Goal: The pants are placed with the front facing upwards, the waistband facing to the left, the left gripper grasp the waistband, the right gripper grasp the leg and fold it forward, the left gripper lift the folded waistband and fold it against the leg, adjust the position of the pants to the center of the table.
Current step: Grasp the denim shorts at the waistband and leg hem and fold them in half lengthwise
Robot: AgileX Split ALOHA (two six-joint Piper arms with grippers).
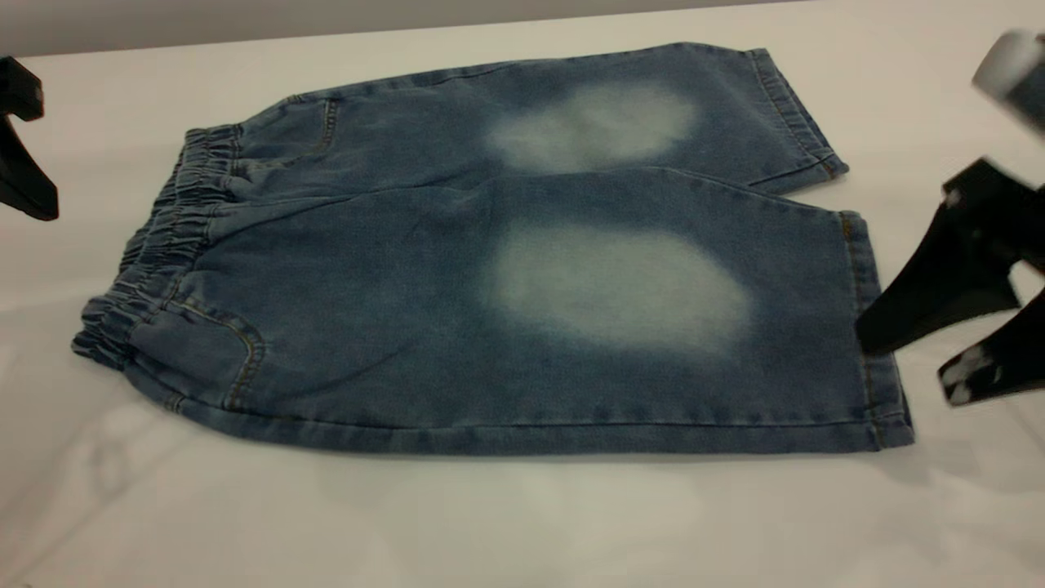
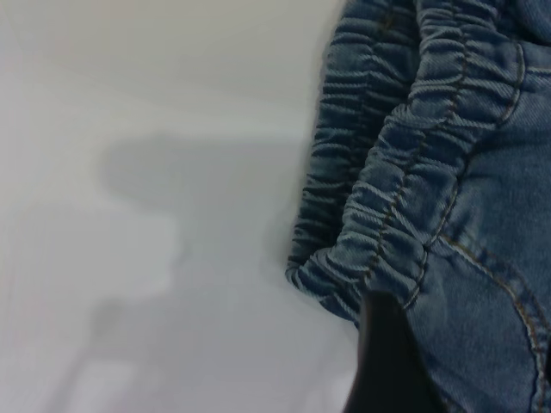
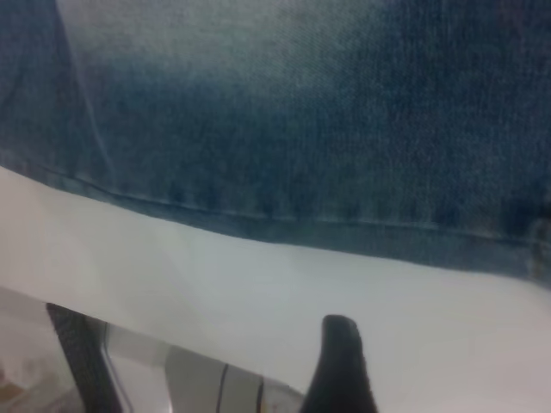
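I see the pants (image 1: 506,269) flat; right gripper (image 1: 902,359) spread at three o'clock by the hem, left gripper (image 1: 28,175) at nine, jaws probably apart, can't tell.

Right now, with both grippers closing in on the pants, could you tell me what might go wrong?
1. The right gripper, open at the near leg's hem, could pinch only the top layer, so the fold drags unevenly.
2. The left gripper sits off the waistband; the gathered band is bunched, so a shallow grasp may slip.
3. The pants lie flat on the smooth table and may slide when pulled.
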